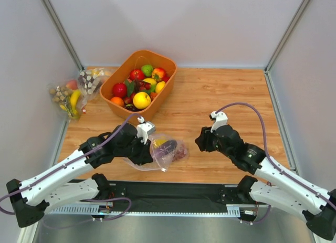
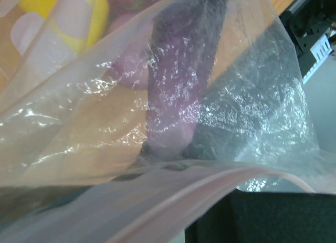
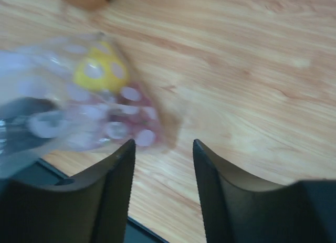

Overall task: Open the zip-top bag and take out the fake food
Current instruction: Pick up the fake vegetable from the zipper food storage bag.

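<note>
Here, your stock as it stands.

Your left arm: stretched low and forward from its base, forearm angled inward, wrist bent down over the surface [image 1: 226, 91].

Your left end effector [image 1: 149, 151]: closed narrow on the zip-top bag [image 1: 169, 155], gripping it at the bag's near-left edge. In the left wrist view the film lies right across the lens and hides the fingers, with the zip strip [image 2: 210, 182] running just below.

The fake food [image 1: 168, 147]: inside the bag, just ahead of that end effector. It includes a long purple piece [image 2: 178, 85], a yellow piece [image 1: 158, 143] and a reddish piece beyond.

Your right arm: reaching in from the right, elbow low, wrist turned toward the bag.

Your right end effector [image 3: 163, 144]: fingers parted to a moderate gap, nothing between them. It is apart from the bag, which lies ahead and to its left.

Orange tub [image 1: 114, 74] of other fruit: well beyond your left end effector.
</note>
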Robot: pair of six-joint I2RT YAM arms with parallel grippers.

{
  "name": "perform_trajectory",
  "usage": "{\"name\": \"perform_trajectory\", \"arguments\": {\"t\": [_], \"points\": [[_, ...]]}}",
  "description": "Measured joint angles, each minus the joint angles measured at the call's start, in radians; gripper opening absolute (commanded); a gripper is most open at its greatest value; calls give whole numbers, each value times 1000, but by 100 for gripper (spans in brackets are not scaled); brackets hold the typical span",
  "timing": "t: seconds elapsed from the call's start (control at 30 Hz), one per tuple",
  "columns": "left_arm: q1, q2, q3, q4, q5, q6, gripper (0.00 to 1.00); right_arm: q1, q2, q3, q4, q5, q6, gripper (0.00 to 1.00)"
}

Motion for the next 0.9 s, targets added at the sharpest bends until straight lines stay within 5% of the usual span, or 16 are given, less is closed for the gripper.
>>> {"name": "perform_trajectory", "arguments": {"t": [0.27, 0.57, 0.9], "points": [[8, 102, 8, 55, -71, -84, 0, 267, -109, 68, 49, -2, 64, 50], [30, 188, 22, 126, -71, -139, 0, 658, 21, 145, 71, 245, 114, 63], [30, 188, 115, 80, -50, -132, 0, 694, 155, 291, 83, 438, -14, 70]]}}
